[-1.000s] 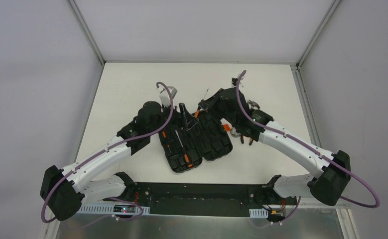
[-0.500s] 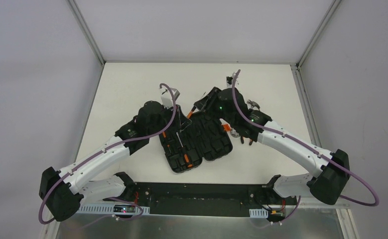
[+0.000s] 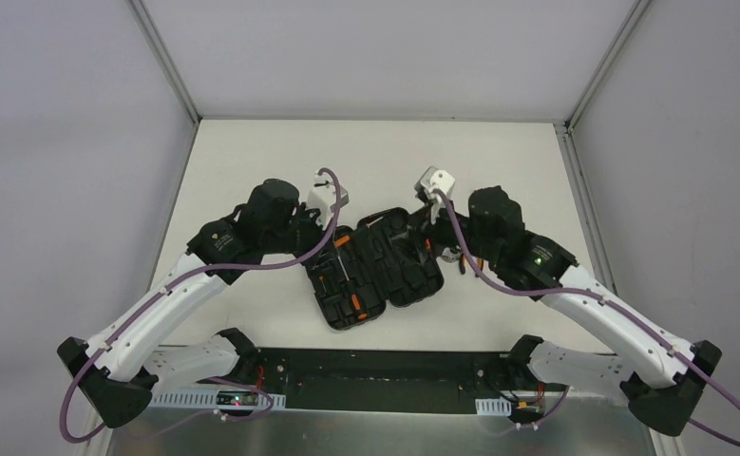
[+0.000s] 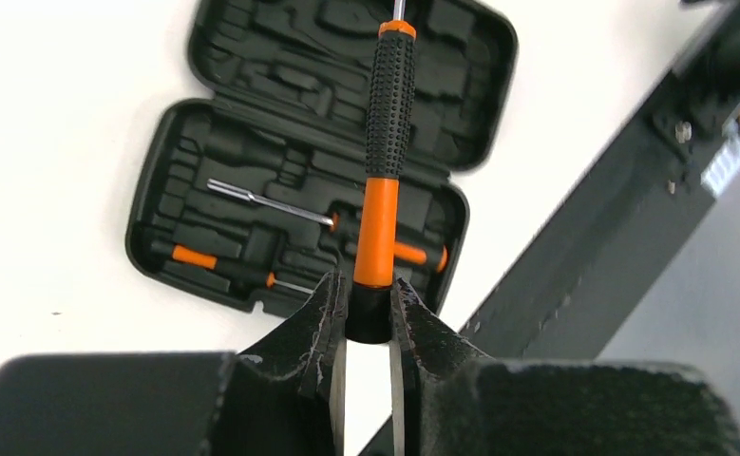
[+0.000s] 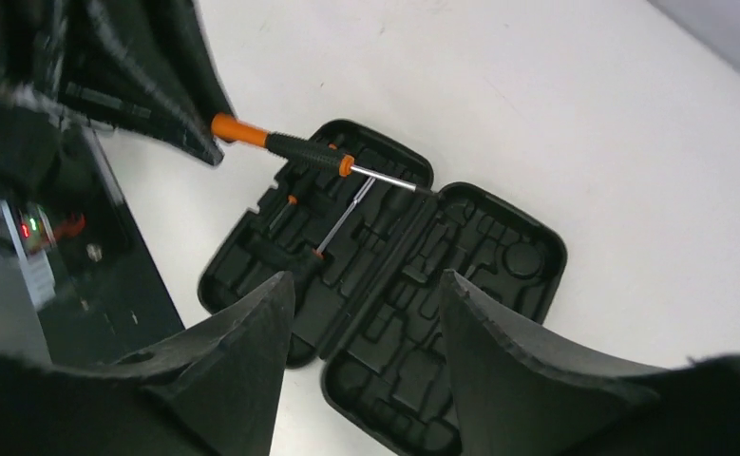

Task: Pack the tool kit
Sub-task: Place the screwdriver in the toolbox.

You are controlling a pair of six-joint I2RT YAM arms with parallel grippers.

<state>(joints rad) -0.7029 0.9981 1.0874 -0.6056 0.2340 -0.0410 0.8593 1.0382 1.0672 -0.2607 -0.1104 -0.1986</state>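
Counter [image 3: 252, 161], white and boxed in by pale walls, carries everything, and a black rail [image 3: 375, 366] runs along its near edge where both arms are bolted. The left arm [image 3: 171, 304] and the right arm [image 3: 613, 318] reach in from either side and meet over the middle of the counter. There the case [image 3: 408, 280] lies flat and fully open, its two black halves side by side with their moulded slots facing up. The right gripper [image 5: 368, 285] hovers above the case with its fingers spread wide and nothing between them. The hinge line and both halves show through the gap. The left gripper [image 4: 367, 294] is narrowed tight onto the black butt end of a screwdriver [image 4: 388, 114]. That tool points straight away from the fingers, with an orange collar, a black ribbed grip and a second orange ring before the steel shaft. It hangs over the far part of the case, its shaft reaching toward the hinge; whether the tip touches the plastic cannot be told. Two smaller tools sit in slots in the left half of the case. A long-shafted screwdriver [image 4: 271, 203] lies across the middle, and a short screwdriver [image 4: 216, 267] lies beside it, nearer the outer edge.
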